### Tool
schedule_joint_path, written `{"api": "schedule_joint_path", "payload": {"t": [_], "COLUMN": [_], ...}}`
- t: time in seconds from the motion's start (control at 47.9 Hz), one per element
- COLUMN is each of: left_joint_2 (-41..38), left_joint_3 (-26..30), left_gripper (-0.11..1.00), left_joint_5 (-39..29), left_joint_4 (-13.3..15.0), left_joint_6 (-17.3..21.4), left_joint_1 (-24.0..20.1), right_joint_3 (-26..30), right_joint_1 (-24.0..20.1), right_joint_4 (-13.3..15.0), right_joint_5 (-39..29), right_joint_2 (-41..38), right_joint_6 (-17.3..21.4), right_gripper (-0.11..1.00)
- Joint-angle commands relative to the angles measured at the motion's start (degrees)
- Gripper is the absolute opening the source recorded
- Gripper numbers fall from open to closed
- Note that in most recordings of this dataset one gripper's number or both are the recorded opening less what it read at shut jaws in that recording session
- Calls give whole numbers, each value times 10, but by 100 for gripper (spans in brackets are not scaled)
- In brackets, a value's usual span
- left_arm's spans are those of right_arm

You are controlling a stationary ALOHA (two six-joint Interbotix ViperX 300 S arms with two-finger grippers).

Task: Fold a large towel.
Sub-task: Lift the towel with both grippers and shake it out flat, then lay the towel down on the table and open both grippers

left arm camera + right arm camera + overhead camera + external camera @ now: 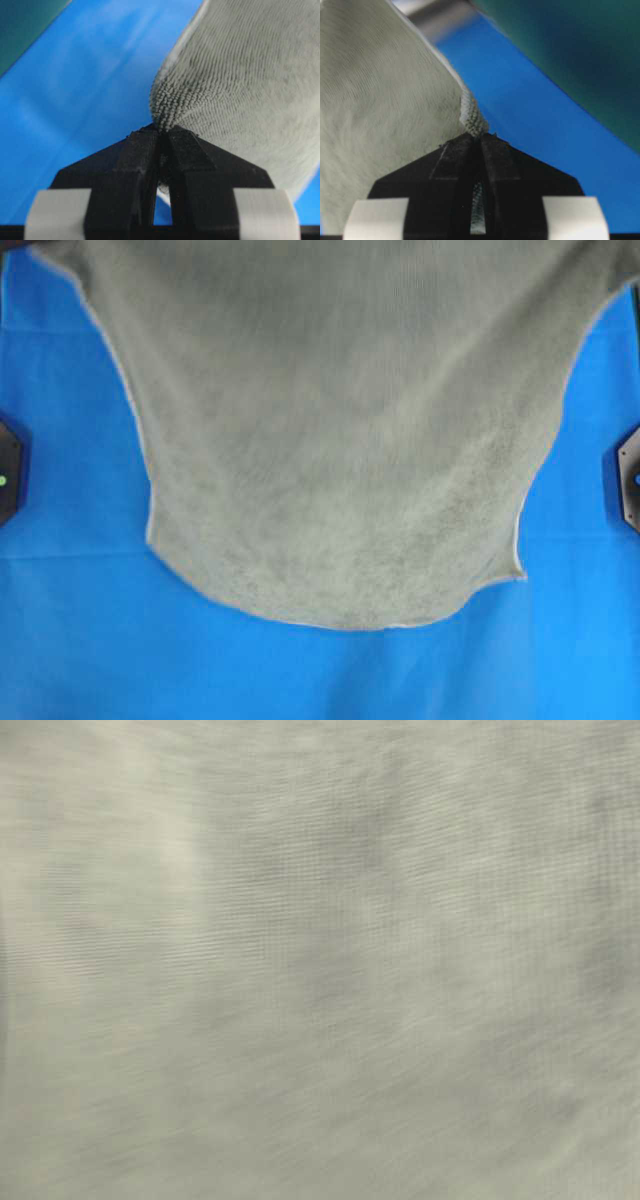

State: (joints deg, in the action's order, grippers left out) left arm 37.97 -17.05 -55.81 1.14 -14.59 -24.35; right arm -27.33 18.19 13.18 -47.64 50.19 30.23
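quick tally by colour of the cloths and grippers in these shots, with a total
grey-green: 1, the towel
bright blue: 1, the sheet under it
black: 2, the left gripper and the right gripper, each shut on the towel's edge
total: 4

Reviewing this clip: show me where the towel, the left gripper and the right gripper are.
towel (330, 490): overhead view, middle of the hanging cloth.
left gripper (161, 131): left wrist view, tips shut on the towel's edge.
right gripper (479, 136): right wrist view, tips shut on the towel's hem.
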Motion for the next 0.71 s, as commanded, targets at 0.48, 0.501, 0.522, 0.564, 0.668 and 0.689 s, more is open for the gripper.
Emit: {"api": "schedule_joint_path", "payload": {"t": [0.48,0.501,0.522,0.564,0.668,0.689], "left_joint_2": [-127,-128,-131,-133,-127,-125], "left_joint_3": [-104,-106,-109,-116,-156,-166], "left_gripper": [2,2,2,2,2,2], "left_joint_5": [249,247,244,238,231,231], "left_joint_4": [6,6,6,7,7,8], "left_joint_6": [179,178,178,177,177,177], "left_joint_1": [-147,-146,-145,-142,-114,-106], "right_joint_3": [-91,-92,-96,-105,-145,-155], "right_joint_1": [189,189,189,189,179,175], "right_joint_4": [161,159,156,149,119,112], "right_joint_5": [36,36,36,35,36,36], "right_joint_2": [-96,-98,-100,-102,-98,-97], "right_joint_6": [13,13,12,11,9,9], "right_gripper": [3,3,3,3,3,3]}}
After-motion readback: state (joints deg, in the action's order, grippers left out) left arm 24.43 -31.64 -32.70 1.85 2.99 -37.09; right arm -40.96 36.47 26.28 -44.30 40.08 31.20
